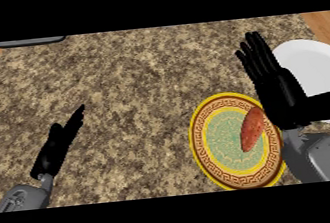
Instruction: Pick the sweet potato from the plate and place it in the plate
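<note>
We see the sweet potato (252,129) lying on the right part of the yellow-rimmed plate (199,145), near on the desk (135,76). Our right hand (281,92) hovers beside it, fingers straight and open, overlapping the white plate (317,63). Our left hand (56,144) rests open at left.

No readable text, label, brand, number or sign is showing anywhere. The patterned plate (200,141) is carrying only an ornamental key-pattern band round its rim, not letters. The white plate (319,63) is showing plain. The tabletop (135,76) is showing only speckled stone.
</note>
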You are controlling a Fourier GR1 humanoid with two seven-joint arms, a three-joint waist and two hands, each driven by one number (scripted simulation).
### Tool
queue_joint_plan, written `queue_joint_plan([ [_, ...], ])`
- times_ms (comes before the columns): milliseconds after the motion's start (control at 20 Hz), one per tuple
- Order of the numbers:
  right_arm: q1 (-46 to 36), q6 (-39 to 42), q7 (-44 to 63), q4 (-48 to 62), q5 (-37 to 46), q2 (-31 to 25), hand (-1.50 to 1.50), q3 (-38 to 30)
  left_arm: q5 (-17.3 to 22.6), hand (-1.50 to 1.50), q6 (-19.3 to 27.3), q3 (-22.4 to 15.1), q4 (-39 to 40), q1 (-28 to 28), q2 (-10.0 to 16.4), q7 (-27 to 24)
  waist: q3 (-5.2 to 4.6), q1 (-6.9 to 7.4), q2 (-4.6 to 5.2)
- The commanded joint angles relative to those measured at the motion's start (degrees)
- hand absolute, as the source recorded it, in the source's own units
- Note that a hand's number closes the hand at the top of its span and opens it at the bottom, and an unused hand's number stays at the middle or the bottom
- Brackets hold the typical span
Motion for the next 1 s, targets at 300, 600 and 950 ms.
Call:
queue_joint_plan([
  [300, 4.58, 12.12, -6.23, 7.83, 16.39, -25.11, 1.50, -5.14, 2.60, 0.00, 4.10, 8.07, -2.30, -1.87, -2.07, -3.01, -2.13, 0.02, -0.40],
  [600, 18.97, 9.98, -35.92, 22.05, 9.54, -7.86, -1.50, -12.76, 4.39, 0.00, 5.03, 10.29, -4.38, -2.26, -4.24, -2.59, 0.14, 0.43, 0.36],
  [950, 17.22, 10.59, -36.38, 27.31, 22.30, -15.07, -1.50, -8.81, 3.57, 0.00, 4.60, 11.57, -5.87, 0.30, -5.01, -2.63, -0.03, 0.87, 0.13],
])
